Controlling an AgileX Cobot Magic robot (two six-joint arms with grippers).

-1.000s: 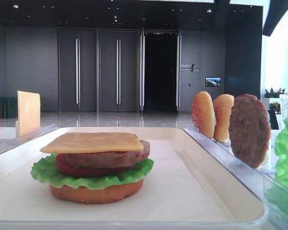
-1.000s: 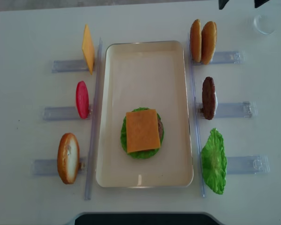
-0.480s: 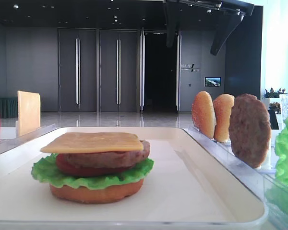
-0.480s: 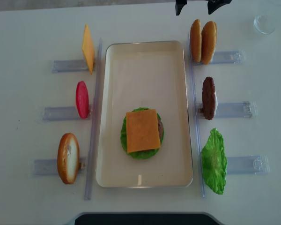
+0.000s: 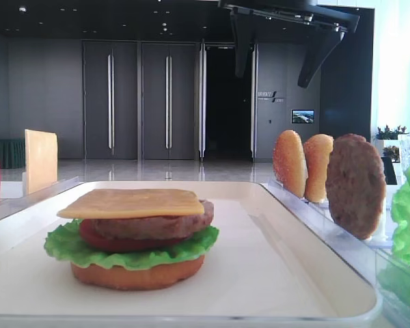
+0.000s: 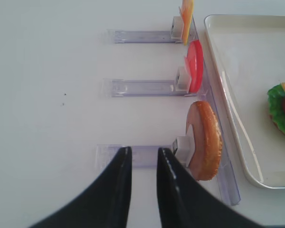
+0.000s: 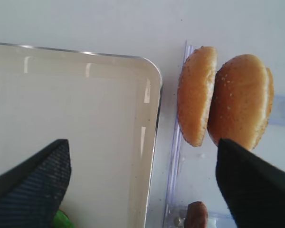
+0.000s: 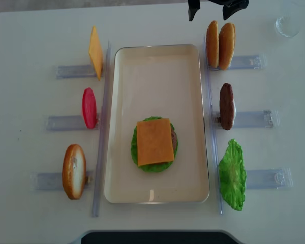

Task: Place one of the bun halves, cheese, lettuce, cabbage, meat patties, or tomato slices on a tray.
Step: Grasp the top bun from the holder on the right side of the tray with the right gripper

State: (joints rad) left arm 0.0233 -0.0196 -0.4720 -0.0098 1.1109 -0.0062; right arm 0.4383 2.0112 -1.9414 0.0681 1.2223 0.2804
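The cream tray point(image 8: 157, 66) lies mid-table and holds a stack: bottom bun, lettuce, tomato, patty, and a cheese slice point(image 8: 154, 141) on top. Two bun halves point(image 8: 219, 44) stand on edge in a rack at the tray's far right corner. My right gripper point(image 8: 209, 14) hangs open above the table just beyond them. In the right wrist view it point(image 7: 143, 142) holds nothing, with the bun halves point(image 7: 195, 95) ahead. My left gripper point(image 6: 143, 150) is slightly open and holds nothing. It sits left of another bun point(image 6: 206, 140) standing in the near left rack.
Clear racks flank the tray. On the left stand a cheese slice point(image 8: 95, 52), a tomato slice point(image 8: 89, 108) and a bun point(image 8: 74, 171). On the right stand a meat patty point(image 8: 226, 105) and a lettuce leaf point(image 8: 232, 174). A glass point(image 8: 286, 25) stands at the far right corner.
My right gripper has come into view at the far edge and moved toward the two bun halves, still open. Nothing on the table has moved.
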